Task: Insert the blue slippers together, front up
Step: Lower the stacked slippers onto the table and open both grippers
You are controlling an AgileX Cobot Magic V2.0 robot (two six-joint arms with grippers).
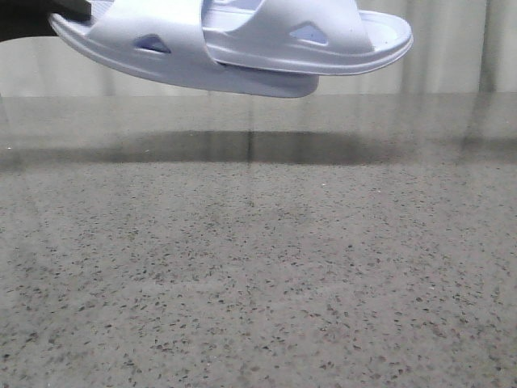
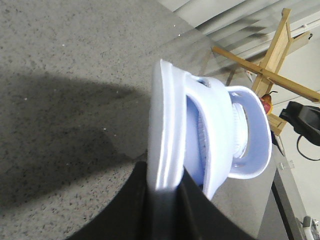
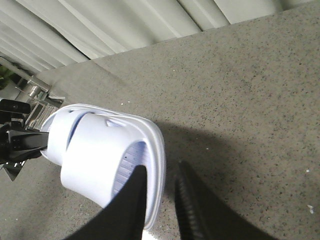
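Two blue slippers hang together in the air at the top of the front view, one (image 1: 161,48) on the left and one (image 1: 323,36) pushed through its strap on the right. My left gripper (image 2: 164,187) is shut on the sole edge of the outer slipper (image 2: 167,130); the inner slipper (image 2: 250,145) sticks out past it. My right gripper (image 3: 160,172) is open and empty, away from the slippers. One finger (image 3: 135,195) lies on the ribbed footbed and the other (image 3: 192,200) stands apart from the sole. The right gripper is out of the front view.
The speckled grey stone table (image 1: 258,267) lies below, with the slippers' shadow (image 1: 250,147) at its far side. Pale vertical blinds (image 1: 452,48) stand behind. A wooden frame (image 2: 272,60) stands off the table's end.
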